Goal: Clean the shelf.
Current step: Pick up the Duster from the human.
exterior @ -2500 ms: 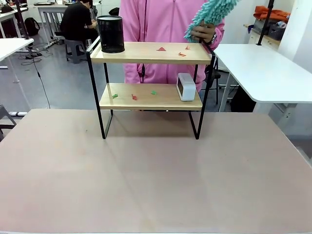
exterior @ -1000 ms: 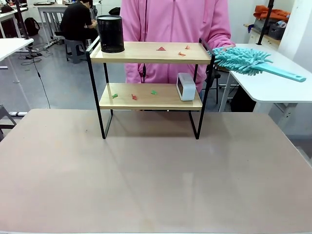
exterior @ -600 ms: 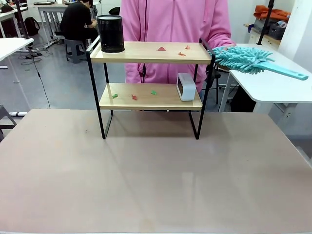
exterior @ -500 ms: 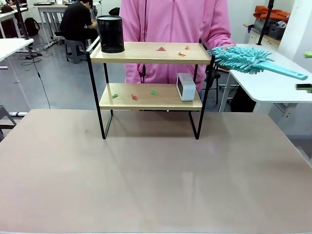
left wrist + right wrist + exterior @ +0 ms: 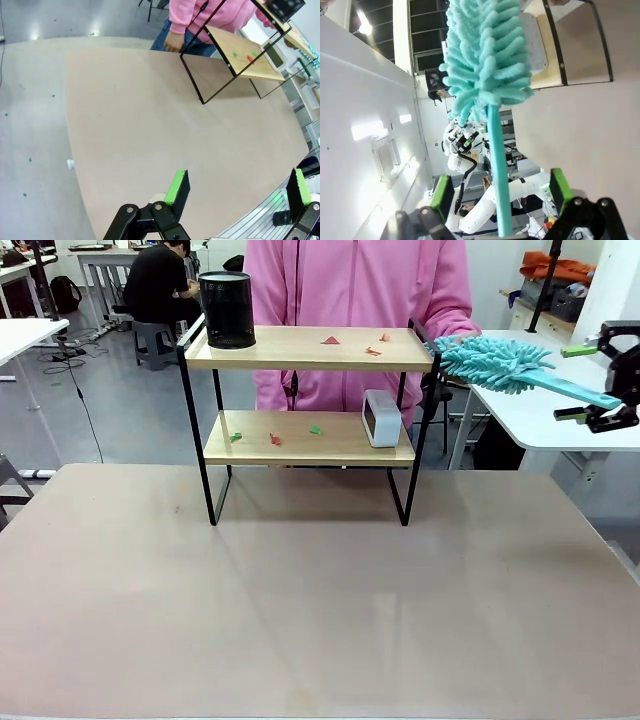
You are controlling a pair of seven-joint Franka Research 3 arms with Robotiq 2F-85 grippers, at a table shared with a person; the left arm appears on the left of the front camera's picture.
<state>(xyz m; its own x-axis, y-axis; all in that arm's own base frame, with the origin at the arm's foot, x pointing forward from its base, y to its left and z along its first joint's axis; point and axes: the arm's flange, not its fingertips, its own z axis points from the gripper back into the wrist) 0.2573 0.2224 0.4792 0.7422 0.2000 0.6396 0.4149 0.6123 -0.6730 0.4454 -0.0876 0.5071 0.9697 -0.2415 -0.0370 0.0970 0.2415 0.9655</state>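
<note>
1. Right end effector (image 5: 576, 382) has come in at the right edge of the front view; half a second ago only a sliver showed. Duster (image 5: 497, 360) has barely shifted.
2. Its jaws are spread, straddling the duster handle (image 5: 496, 170), not pinching yet. Left end effector (image 5: 239, 186) is spread too and empty, above the counter (image 5: 150, 125).
3. Shelf (image 5: 290, 346) stands upper middle on the counter, with paper scraps (image 5: 331, 340) on both boards.
4. Centre the handle between the pads, clamp well back from the fluffy head, and pull only once the person (image 5: 350, 280) lets go.

Light wood shelf (image 5: 290, 345) with black frame, teal duster (image 5: 495, 360), black cup (image 5: 227, 310), white box (image 5: 381, 418), pink jacket (image 5: 350, 285)
</note>
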